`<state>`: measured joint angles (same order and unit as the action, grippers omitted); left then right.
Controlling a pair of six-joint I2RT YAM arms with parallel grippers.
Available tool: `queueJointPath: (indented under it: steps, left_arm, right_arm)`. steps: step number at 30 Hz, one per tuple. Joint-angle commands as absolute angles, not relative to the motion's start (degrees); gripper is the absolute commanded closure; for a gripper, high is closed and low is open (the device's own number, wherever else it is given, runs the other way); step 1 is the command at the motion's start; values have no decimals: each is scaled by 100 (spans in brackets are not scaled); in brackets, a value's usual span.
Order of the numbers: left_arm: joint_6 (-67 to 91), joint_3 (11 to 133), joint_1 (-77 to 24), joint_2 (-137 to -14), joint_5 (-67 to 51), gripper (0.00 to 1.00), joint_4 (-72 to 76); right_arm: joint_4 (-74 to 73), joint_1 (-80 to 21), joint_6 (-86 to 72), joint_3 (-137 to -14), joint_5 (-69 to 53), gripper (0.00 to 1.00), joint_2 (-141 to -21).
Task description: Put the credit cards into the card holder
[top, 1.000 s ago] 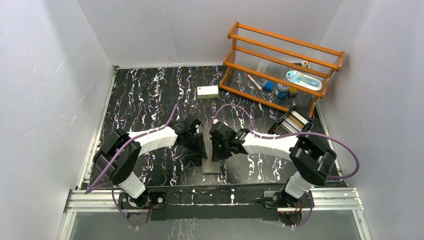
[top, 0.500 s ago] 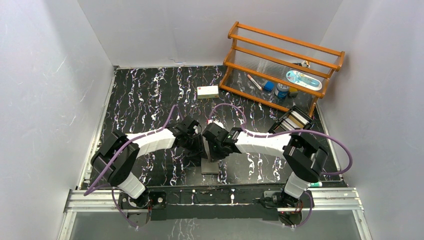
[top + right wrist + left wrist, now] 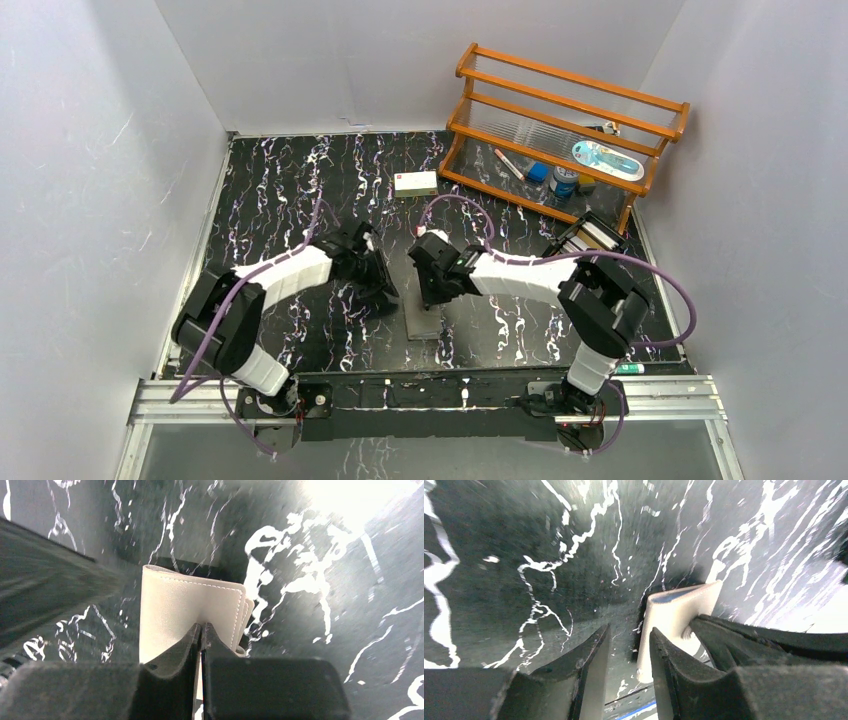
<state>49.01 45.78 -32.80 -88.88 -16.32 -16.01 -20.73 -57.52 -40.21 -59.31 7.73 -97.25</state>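
Note:
The card holder (image 3: 175,600), a pale grey folded wallet with stitched edges, lies on the dark marbled table (image 3: 300,190) just in front of the arms; it shows as a grey patch (image 3: 424,322) in the top view. My right gripper (image 3: 201,625) is shut against its face, jaws together. My left gripper (image 3: 629,630) stands open just left of the holder (image 3: 674,610), with nothing held between its fingers. The credit cards (image 3: 596,238) show only as pale and tan strips in the black tray (image 3: 570,252) at the right.
A small white box with a red mark (image 3: 415,183) lies at the middle back. A wooden rack (image 3: 560,130) with pens and small items fills the back right corner. White walls close in three sides; a metal rail (image 3: 420,395) runs along the near edge.
Both grippers have shifted slightly toward the back. The left one has drawn away from the card holder, and its arm has swung outward. The right one stays shut against the holder.

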Motion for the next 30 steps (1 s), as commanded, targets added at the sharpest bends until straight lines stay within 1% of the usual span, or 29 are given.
queueJointPath:
  steps: [1, 5, 7, 11, 13, 14, 15, 16, 17, 19, 20, 21, 22, 25, 30]
  left_arm:
    - [4713, 5120, -2890, -8257, -1622, 68, -1994]
    - [4587, 5443, -2764, -7938, -1435, 66, -2318]
    - [4467, 5580, -2730, -7718, -1299, 64, -2455]
    - [4116, 6019, -2706, -7149, -972, 56, -2835]
    - [3897, 6395, -2707, -6912, -766, 51, -3181]
    - [3791, 6611, -2707, -6816, -670, 43, -3379]
    - [3679, 6821, -2706, -6720, -595, 30, -3568]
    - [3579, 7057, -2707, -6633, -529, 10, -3762]
    - [3506, 7331, -2707, -6560, -469, 2, -3990]
    - [3314, 7635, -2705, -6392, -503, 1, -4184]
    - [3199, 7729, -2707, -6260, -568, 1, -4213]
    - [3151, 7794, -2707, -6149, -646, 1, -4226]
    - [3127, 7848, -2708, -6042, -762, 1, -4216]
    - [3116, 7813, -2707, -5658, -1066, 1, -4084]
    - [3257, 7611, -2707, -5168, -1241, 1, -4037]
  right_arm:
    - [-2197, -5342, -3282, -6087, 1429, 87, -10084]
    - [-2431, -5239, -3022, -6534, 1444, 85, -10012]
    - [-2560, -5221, -2958, -6741, 1518, 82, -9745]
    - [-3008, -5191, -2944, -7054, 1698, 67, -9246]
    - [-3077, -5190, -2999, -7031, 1733, 59, -8856]
    - [-3097, -5193, -3057, -6985, 1744, 55, -8623]
    - [-3099, -5191, -3118, -6913, 1743, 50, -8294]
    - [-3106, -5191, -3195, -6853, 1745, 46, -8022]
    - [-3104, -5194, -3261, -6787, 1741, 40, -7765]
    - [-3100, -5194, -3413, -6675, 1794, 27, -7243]
    - [-3130, -5194, -3496, -6642, 1838, 19, -6979]
    - [-3167, -5194, -3563, -6624, 1895, 6, -6745]
    - [-3216, -5193, -3617, -6618, 1954, 2, -6528]
    - [-3446, -5190, -3718, -6659, 2146, 2, -6000]
    - [-3774, -5194, -3830, -6701, 2430, 2, -5438]
